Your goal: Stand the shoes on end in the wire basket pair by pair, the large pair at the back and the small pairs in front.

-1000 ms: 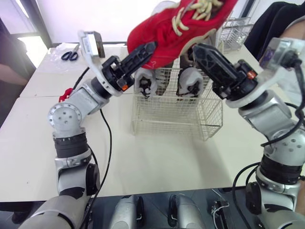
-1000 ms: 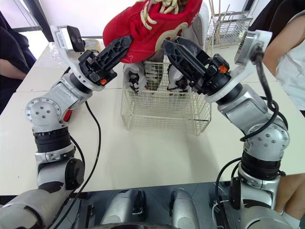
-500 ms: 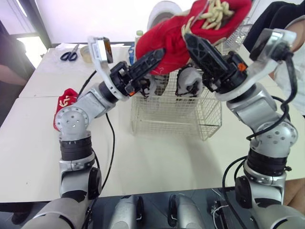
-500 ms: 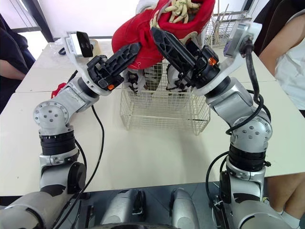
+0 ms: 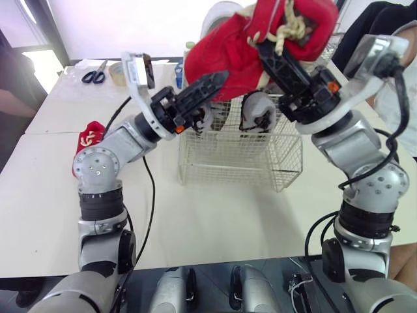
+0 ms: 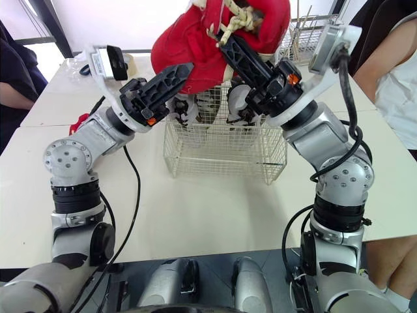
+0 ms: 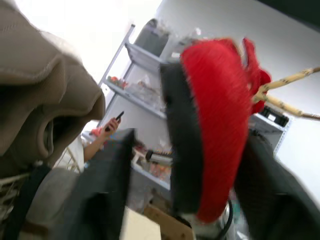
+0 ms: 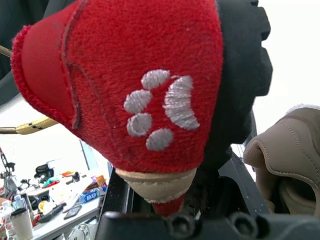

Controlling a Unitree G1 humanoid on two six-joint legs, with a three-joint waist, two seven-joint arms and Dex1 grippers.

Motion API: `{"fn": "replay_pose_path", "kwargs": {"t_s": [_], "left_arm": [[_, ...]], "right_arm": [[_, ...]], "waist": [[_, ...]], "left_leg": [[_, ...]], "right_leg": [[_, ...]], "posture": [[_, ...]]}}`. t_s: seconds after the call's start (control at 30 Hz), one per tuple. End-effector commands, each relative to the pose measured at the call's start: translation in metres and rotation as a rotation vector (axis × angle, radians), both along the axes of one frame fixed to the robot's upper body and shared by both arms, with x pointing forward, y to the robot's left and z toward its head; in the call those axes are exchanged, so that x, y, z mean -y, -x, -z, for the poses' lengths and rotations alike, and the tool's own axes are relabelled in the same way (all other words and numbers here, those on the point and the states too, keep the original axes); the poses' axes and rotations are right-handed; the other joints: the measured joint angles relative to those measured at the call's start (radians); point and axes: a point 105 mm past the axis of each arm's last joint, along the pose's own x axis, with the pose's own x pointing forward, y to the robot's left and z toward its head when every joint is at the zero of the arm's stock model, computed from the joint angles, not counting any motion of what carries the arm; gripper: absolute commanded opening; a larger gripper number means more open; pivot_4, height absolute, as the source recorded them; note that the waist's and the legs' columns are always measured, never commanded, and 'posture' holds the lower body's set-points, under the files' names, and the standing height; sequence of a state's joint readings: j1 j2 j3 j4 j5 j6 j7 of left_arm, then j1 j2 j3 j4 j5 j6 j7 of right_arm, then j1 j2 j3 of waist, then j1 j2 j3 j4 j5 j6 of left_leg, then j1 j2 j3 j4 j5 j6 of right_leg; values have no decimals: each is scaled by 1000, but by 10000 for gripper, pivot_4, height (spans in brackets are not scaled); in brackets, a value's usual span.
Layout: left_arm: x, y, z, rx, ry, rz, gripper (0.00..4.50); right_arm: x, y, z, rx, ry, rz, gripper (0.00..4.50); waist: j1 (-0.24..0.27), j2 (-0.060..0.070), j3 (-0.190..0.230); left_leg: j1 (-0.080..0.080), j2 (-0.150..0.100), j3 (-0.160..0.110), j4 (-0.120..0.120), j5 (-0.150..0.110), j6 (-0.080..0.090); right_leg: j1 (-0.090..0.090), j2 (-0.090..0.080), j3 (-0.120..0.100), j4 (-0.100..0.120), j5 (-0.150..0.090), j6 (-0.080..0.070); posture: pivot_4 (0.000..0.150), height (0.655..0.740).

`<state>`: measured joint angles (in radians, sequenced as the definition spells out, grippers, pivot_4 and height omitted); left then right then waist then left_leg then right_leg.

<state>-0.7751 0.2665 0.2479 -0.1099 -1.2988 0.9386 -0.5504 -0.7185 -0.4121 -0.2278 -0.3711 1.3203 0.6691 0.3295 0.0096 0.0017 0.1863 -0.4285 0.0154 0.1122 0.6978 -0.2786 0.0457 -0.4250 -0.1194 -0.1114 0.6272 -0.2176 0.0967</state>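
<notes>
A red fleece shoe (image 5: 234, 45) with cream laces hangs above the wire basket (image 5: 241, 160). My right gripper (image 5: 270, 52) is shut on the red shoe near its laces; in the right wrist view its paw-print side (image 8: 150, 95) faces the camera. My left gripper (image 5: 212, 88) stands open at the shoe's other end, and the shoe's sole (image 7: 210, 130) sits between its spread fingers (image 7: 100, 190). Two beige shoes (image 5: 258, 112) stand on end at the back of the basket. The second red shoe (image 5: 88, 138) lies on the table at the left.
Scissors (image 5: 94, 75) and a roll of tape (image 5: 118, 70) lie at the far left of the table. A second wire rack (image 6: 313, 36) stands behind the basket. One person sits at the right edge (image 6: 391, 72), another at the left (image 6: 16, 72).
My right gripper has closed on the red shoe and my left gripper has opened off it. The shoe has tipped a little more upright over the basket.
</notes>
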Motion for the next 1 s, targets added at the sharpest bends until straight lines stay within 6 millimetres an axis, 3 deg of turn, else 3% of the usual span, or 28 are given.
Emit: {"fn": "replay_pose_path", "kwargs": {"t_s": [0.03, 0.13, 0.3, 0.43, 0.63, 1.0], "left_arm": [[-4, 10, -6, 43, -14, 18, 44049], [-13, 14, -10, 72, -49, -7, 44049], [-34, 26, -14, 128, -130, -19, 44049], [-43, 26, -10, 136, -188, -55, 44049], [-44, 25, -5, 134, -211, -71, 44049], [-38, 28, 0, 140, -240, -75, 44049]], "right_arm": [[3, 9, -15, 58, -1, -14, 5089], [9, 8, -12, 69, 99, 11, 5089], [41, 11, -8, 122, 422, 79, 5089], [55, 16, 0, 189, 690, 82, 5089], [62, 12, 13, 268, 958, 28, 5089], [70, -17, 63, 338, 1279, -37, 5089]], "waist": [[1, 0, 0], [1, 0, 0], [2, 1, 1], [1, 1, 1], [-1, 1, 1], [2, 0, 1]], "left_leg": [[0, 0, 0, 0, 0, 0], [0, 0, 0, 0, 0, 0], [-1, 0, 0, 0, -2, 2], [-1, 0, 0, -1, -4, 6], [-1, 0, 0, -2, -1, 2], [-3, 0, 1, -2, -1, 1]], "right_leg": [[0, 0, 0, 0, 0, 0], [0, 0, 0, 0, 0, 0], [0, 0, 0, -2, 0, 0], [0, 0, 0, -5, 0, 0], [0, 0, 0, -8, 0, 0], [0, 0, 0, -10, 0, 0]], "posture": [[1500, 7400], [1500, 7400], [1500, 7400], [1500, 7400], [1500, 7400], [1500, 7400]]}}
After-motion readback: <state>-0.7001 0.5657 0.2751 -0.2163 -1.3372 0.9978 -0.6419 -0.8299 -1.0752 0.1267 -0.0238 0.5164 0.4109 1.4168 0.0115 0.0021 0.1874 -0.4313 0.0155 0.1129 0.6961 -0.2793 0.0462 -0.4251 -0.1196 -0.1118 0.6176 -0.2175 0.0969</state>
